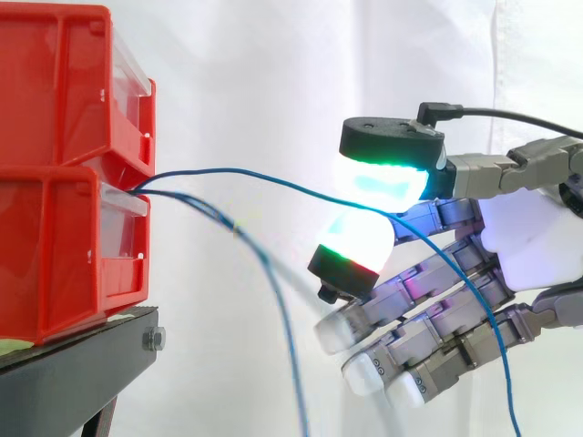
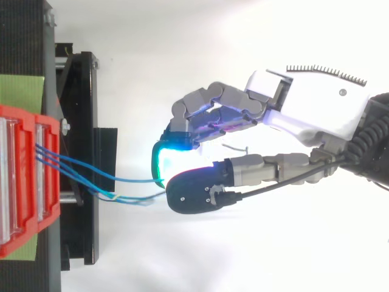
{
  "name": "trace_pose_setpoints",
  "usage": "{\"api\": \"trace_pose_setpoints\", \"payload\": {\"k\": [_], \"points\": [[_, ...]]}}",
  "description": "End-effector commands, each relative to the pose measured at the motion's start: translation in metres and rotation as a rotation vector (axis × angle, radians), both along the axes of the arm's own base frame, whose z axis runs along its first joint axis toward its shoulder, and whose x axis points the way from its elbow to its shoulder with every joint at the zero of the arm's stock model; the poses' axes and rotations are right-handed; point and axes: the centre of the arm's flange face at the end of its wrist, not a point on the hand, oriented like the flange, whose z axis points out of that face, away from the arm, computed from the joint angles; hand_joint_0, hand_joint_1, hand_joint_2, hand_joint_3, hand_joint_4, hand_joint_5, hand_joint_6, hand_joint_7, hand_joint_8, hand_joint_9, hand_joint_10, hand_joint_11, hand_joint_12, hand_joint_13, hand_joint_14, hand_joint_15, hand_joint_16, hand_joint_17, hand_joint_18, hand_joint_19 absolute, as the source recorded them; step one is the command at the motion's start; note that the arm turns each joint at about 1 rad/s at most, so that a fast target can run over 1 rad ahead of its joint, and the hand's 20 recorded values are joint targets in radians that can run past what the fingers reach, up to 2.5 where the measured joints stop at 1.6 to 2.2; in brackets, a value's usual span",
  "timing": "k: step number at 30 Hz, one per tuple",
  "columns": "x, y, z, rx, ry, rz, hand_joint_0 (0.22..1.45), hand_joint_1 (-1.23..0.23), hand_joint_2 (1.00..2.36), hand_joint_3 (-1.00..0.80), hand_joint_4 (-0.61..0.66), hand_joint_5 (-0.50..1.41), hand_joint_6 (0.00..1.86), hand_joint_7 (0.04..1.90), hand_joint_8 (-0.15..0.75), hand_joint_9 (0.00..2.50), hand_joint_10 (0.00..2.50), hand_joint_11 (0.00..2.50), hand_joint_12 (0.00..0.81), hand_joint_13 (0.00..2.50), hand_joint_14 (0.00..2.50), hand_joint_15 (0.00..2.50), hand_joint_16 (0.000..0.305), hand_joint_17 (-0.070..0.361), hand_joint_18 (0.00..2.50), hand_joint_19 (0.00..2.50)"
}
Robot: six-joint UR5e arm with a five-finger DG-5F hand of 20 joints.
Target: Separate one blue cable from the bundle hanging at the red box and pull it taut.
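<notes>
- Glossy moulded plastic with clear fronts: red bins (image 1: 64, 182).
- Matt black metal with a bright steel bolt (image 1: 153, 340): stand (image 1: 82, 373).
- White cloth, softly creased: curtain (image 1: 273, 82).
- Thin, smooth sheath: blue cable (image 1: 273, 177).
- Glossy white shell and grey matt links: hand (image 1: 537, 246); the fingers (image 1: 383, 182) have translucent pads.

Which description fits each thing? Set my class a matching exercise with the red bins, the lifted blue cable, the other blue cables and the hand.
Things:
1. red bins
2. lifted blue cable
3. other blue cables
4. hand

Descriptions:
a. hang down in front of the bins
b. stacked on the black stand
c. pinches one cable between glowing pads
d. runs from the bins to the hand

Pairs: 1-b, 2-d, 3-a, 4-c
</notes>
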Motion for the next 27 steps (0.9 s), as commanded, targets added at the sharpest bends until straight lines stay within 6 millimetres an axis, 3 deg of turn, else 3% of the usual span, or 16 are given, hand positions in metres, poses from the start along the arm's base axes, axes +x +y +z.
{"api": "trace_pose_setpoints", "payload": {"k": [1, 15, 21, 27], "points": [[0.0001, 0.0001, -0.0008, 0.0, 0.001, 0.0, 0.62, -0.75, 1.02, -0.19, -0.13, -0.17, 0.93, 1.14, 0.172, 0.43, 0.01, 0.45, 0.32, 0.53, 0.01, 0.32, 0.047, 0.105, 0.47, 0.42], [0.0012, 0.0007, -0.0002, -0.002, -0.006, 0.004, 0.61, -0.77, 1.02, -0.11, -0.13, -0.15, 0.92, 1.17, 0.171, 0.46, 0.0, 0.13, 0.317, 0.49, 0.01, 0.19, 0.046, 0.104, 0.46, 0.41], [0.0036, 0.0023, 0.0011, 0.0, -0.026, 0.005, 0.58, -0.72, 1.02, -0.17, 0.04, -0.15, 0.92, 1.2, 0.246, 0.69, 0.01, 0.33, 0.335, 0.51, 0.01, 0.24, 0.049, 0.11, 0.46, 0.44], [0.0054, 0.0015, 0.0022, -0.004, -0.04, 0.003, 0.58, -0.7, 1.02, -0.17, 0.06, -0.15, 0.92, 1.22, 0.284, 0.87, 0.02, 0.59, 0.348, 0.6, 0.01, 0.34, 0.05, 0.113, 0.47, 0.44]]}}
